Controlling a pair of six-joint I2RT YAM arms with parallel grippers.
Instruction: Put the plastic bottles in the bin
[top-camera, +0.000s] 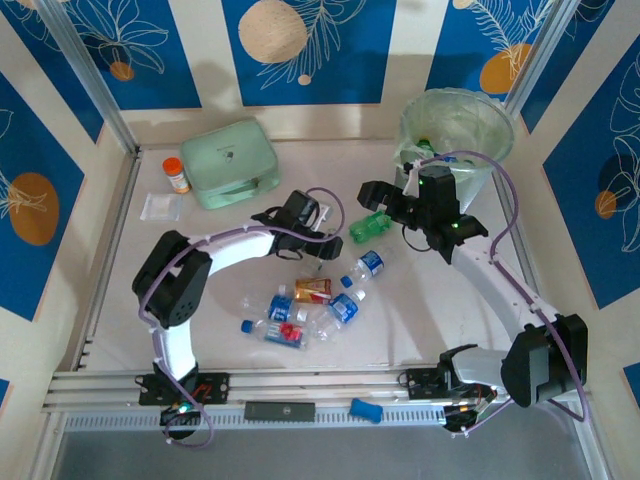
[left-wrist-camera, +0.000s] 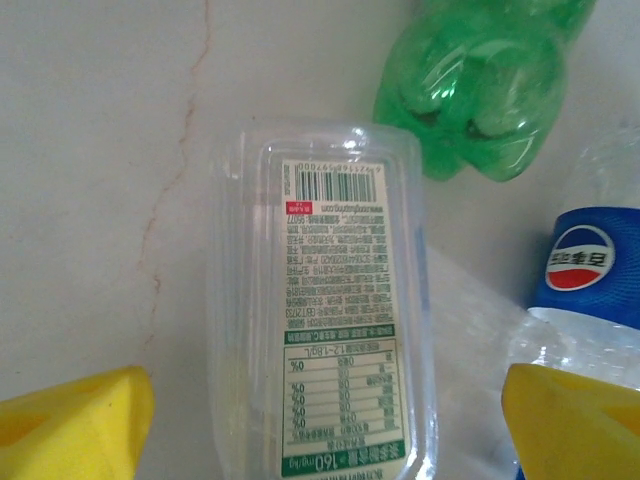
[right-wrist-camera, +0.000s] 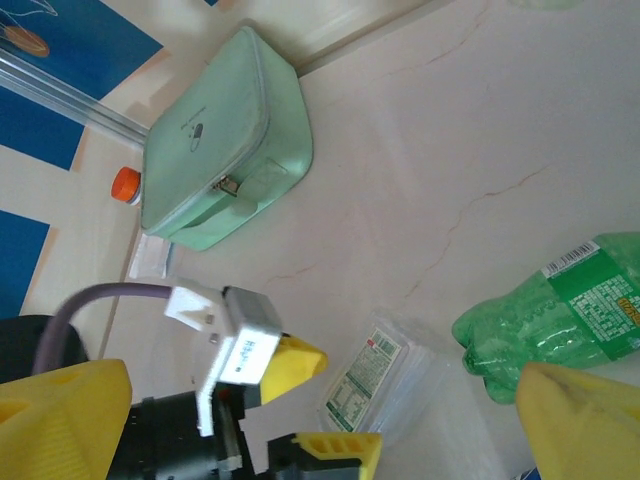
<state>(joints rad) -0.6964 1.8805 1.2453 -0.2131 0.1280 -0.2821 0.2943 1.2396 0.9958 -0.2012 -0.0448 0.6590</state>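
Straddling clear bottle (left-wrist-camera: 320, 300), left gripper (left-wrist-camera: 325, 425) sits cropped; green bottle (left-wrist-camera: 480, 90) truncated.

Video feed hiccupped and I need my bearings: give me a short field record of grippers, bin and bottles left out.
Left gripper: open, astride the clear flat plastic bottle with white label, not touching it
Right gripper: open, near the green plastic bottle
Bin: round translucent grey-green bucket, far right corner
Loose bottles: cluster of clear bottles, some blue-capped, on the pale table
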